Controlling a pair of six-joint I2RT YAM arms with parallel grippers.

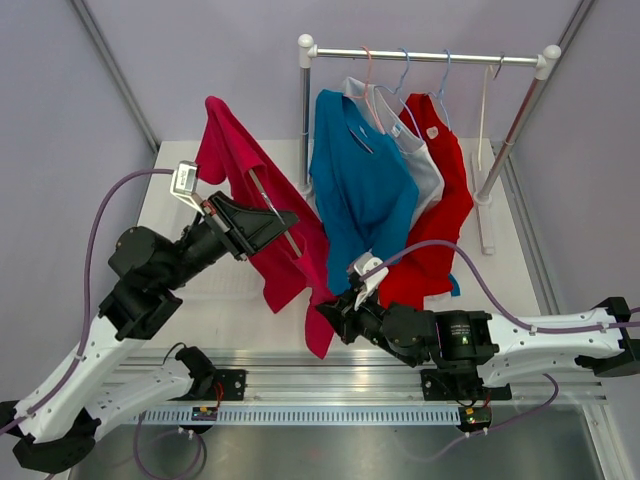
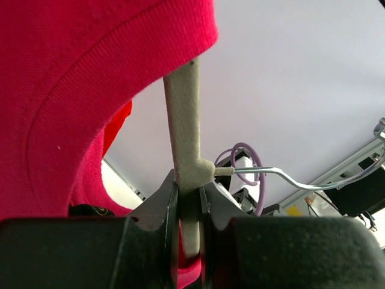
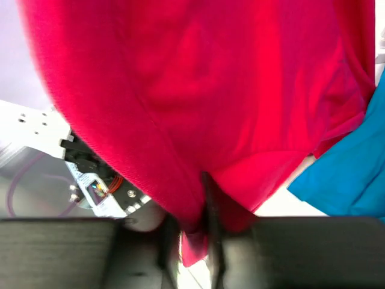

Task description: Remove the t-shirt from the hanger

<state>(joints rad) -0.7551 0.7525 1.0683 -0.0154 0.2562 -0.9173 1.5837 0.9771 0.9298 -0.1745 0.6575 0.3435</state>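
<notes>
Crimson knit t-shirt [image 1: 235, 150] held above the white desk [image 1: 215, 310], centre-left of the top view.
The left claw [image 2: 189, 208] is clamped on the stem of the grey, felt-textured hanger [image 2: 182, 132]; its thin wire hook points frame-right in the left wrist view. The right claw [image 3: 194, 238] pinches the shirt's neckline. The shirt's long axis runs diagonally from upper left to lower centre.

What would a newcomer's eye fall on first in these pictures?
First, the crimson knitted t-shirt held in mid-air left of centre, on a grey flocked hanger clamped in the jaws of the left arm. The jaws of the right arm pinch its neckline. Behind, a blue t-shirt, a pale grey t-shirt and a red t-shirt hang on the silver metal rail.
</notes>
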